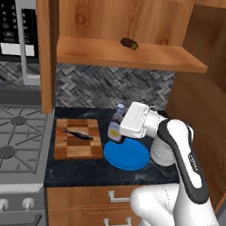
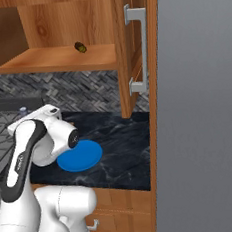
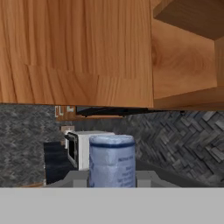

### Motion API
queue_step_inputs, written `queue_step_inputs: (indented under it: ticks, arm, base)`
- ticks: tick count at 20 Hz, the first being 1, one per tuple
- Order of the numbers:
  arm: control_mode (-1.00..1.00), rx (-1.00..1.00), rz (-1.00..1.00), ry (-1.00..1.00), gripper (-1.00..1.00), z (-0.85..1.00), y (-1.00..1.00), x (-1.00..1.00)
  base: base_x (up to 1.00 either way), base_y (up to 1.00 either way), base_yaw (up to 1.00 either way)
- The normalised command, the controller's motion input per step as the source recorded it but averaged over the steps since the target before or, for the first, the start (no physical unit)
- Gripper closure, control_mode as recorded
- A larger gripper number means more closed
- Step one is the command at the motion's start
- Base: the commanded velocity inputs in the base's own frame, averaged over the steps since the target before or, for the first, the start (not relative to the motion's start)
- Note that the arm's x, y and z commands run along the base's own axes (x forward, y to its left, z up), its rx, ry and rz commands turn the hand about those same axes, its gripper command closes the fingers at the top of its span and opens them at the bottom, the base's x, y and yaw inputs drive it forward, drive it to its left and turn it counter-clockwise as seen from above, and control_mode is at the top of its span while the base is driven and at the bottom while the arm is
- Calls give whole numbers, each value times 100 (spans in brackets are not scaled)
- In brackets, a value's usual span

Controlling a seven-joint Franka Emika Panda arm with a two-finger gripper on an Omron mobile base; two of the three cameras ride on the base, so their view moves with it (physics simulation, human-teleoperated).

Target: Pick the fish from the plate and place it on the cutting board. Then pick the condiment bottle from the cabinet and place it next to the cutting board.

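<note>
The fish (image 1: 78, 133) lies lengthwise on the checkered cutting board (image 1: 75, 149). To the board's right, the blue plate (image 1: 127, 155) (image 2: 80, 155) rests bare on the dark counter. Between board and plate, my gripper (image 1: 115, 129) (image 3: 112, 181) is shut on the condiment bottle (image 1: 116, 116) (image 3: 112, 159), holding it upright with its pale cap on top. I cannot tell whether the bottle's base touches the counter. Above, the cabinet (image 1: 92, 53) (image 2: 57, 58) shows its open shelf.
A stubby dark item with a yellowish end (image 1: 129, 43) (image 2: 80, 47) lies on the cabinet shelf. A gas stove (image 1: 10, 142) borders the board on the left, below a microwave (image 1: 16, 16). An open cabinet door (image 2: 137, 50) and a tall panel stand at the right.
</note>
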Motion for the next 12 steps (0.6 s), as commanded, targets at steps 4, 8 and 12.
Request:
queue_step_inputs:
  ticks: [4,8,12]
  arm:
    - [-100,0,0,0,100,-15,-4,33]
    - [-100,0,0,0,100,-8,-7,28]
    - [-100,0,2,0,100,-1,-3,22]
  base:
    - [0,0,0]
    - [0,0,0]
    - [0,0,0]
